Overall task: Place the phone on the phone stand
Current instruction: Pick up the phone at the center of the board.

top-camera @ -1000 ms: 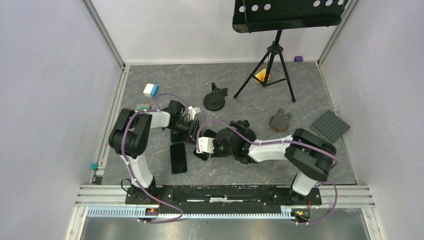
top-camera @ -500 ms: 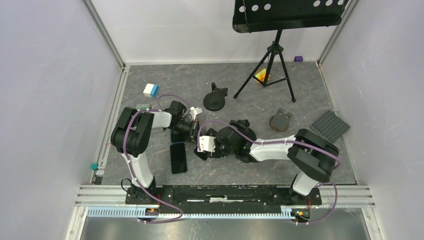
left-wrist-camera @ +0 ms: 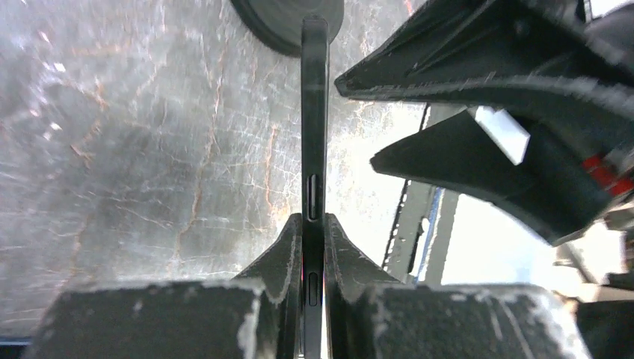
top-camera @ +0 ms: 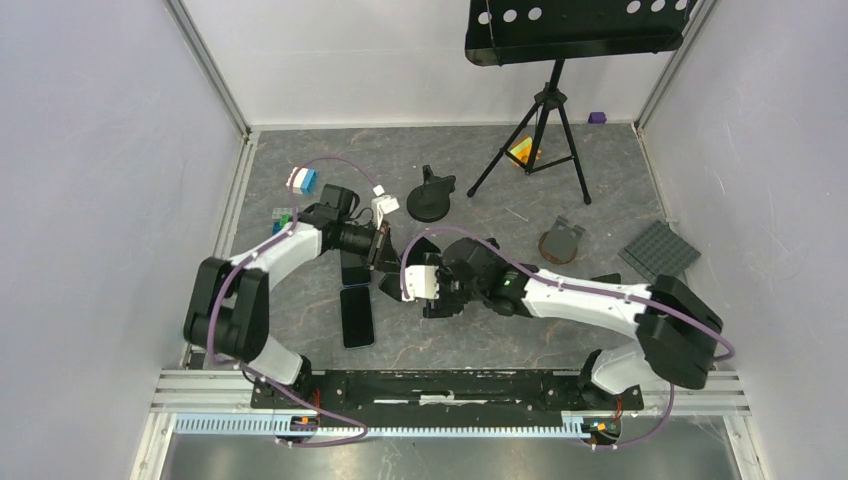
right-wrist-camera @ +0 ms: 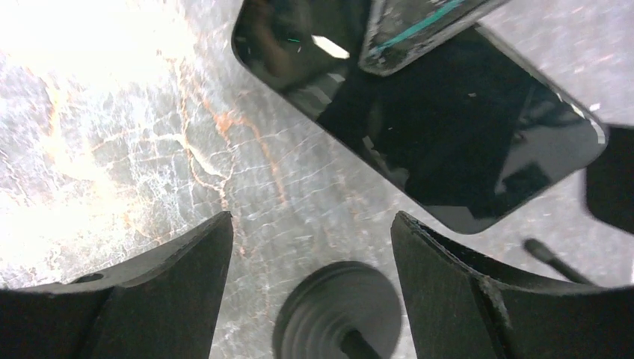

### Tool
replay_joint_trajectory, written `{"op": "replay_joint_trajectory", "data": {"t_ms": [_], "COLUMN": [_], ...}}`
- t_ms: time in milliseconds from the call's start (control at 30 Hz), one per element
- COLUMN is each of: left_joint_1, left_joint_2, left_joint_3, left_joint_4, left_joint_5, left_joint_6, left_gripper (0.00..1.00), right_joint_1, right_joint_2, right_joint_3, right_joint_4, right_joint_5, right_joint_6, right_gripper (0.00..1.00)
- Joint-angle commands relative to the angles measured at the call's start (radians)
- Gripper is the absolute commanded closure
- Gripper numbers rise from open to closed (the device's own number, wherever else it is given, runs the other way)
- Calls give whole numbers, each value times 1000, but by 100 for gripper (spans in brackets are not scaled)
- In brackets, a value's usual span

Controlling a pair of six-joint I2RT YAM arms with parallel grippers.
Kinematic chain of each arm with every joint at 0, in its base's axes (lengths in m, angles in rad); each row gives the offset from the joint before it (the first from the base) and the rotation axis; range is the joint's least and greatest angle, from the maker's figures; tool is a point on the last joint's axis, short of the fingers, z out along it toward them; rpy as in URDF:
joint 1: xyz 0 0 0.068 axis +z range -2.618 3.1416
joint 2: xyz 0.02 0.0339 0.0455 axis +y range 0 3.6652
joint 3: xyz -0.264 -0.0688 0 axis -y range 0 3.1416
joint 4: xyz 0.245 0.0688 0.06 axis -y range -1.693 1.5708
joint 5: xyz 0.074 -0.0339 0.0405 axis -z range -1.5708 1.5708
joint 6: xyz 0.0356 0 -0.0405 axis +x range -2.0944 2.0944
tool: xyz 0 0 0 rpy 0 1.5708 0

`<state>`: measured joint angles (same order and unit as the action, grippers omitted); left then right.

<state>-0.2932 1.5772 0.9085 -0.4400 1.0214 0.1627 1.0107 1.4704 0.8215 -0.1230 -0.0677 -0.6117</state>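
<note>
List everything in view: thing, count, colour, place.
held phone: one, black, on edge in the left end effector
flat phone: two, black, on the table near the left arm's base
phone stand: two, black, one by the right end effector, one mid table, nothing on it
music stand: one, black, far side
block: one, blue and white, far left
studded plate: one, grey, right edge
disc: one, brown, right of centre
small piece: one, purple, far right corner
table: one, grey marbled
left end effector: shut on the held phone
right end effector: open, holding nothing
</note>
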Motion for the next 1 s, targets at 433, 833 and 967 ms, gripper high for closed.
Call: {"op": "replay_joint_trajectory", "data": {"t_ms": [433,833,967], "left_joint_1": [-15,-66,-78], "left_joint_2": [-477,-517,-520], "left_joint_3": [-230,-287,-293], "left_joint_4": [308,407,432], "left_joint_5": [36,57,77], "left_joint_6": [256,228,210], "left_gripper": [98,98,98], "right_joint_1": [-195,-228,-237], "right_joint_2": [-266,-138,-88], "right_joint_3": [173,257,263], "right_joint_4": [-114,-207,-204], "right_joint_5": [-317,-569,-609], "right_joint_6": [43,48,61], "right_gripper": [16,22,29]}}
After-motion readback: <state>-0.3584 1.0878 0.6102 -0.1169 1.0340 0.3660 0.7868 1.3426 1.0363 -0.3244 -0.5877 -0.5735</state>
